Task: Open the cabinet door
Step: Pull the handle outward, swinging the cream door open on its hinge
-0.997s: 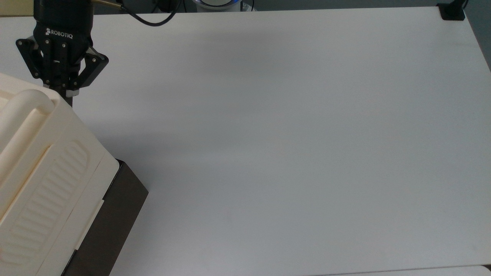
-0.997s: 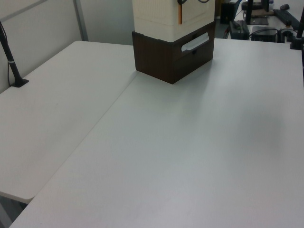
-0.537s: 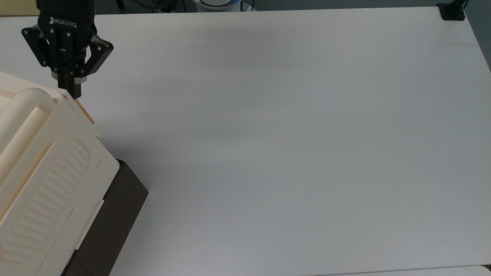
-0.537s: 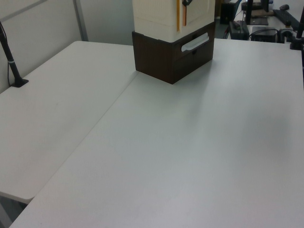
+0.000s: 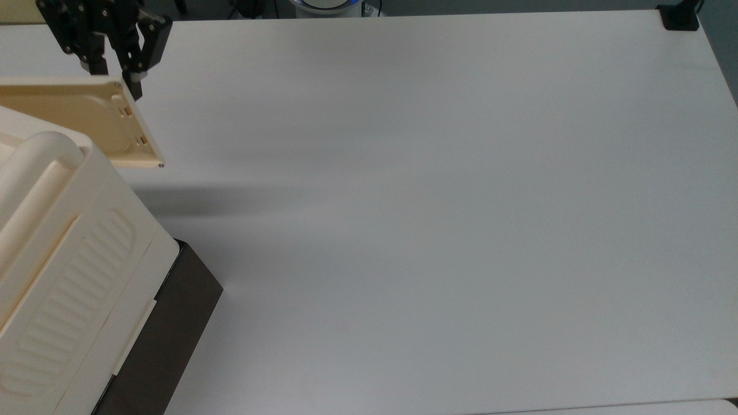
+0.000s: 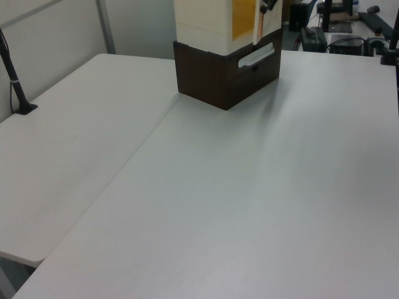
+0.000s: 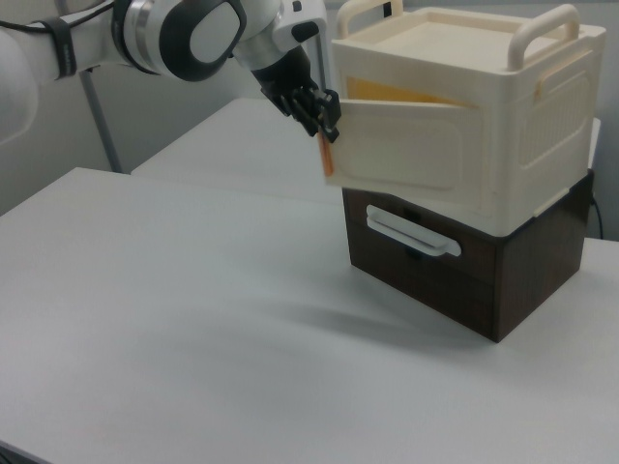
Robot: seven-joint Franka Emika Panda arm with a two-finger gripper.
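In the last second I swung the cabinet door (image 5: 75, 121) from flush against the cabinet (image 7: 464, 126) to partly ajar, so the opening was not yet done. My gripper (image 5: 118, 78) was at the cabinet door's free edge at the top view's upper left, fingers (image 7: 324, 111) partly open and still opening. The cream box stood on a dark brown base (image 7: 484, 271) at one end of the white table (image 5: 432, 202), with desks and cables behind.
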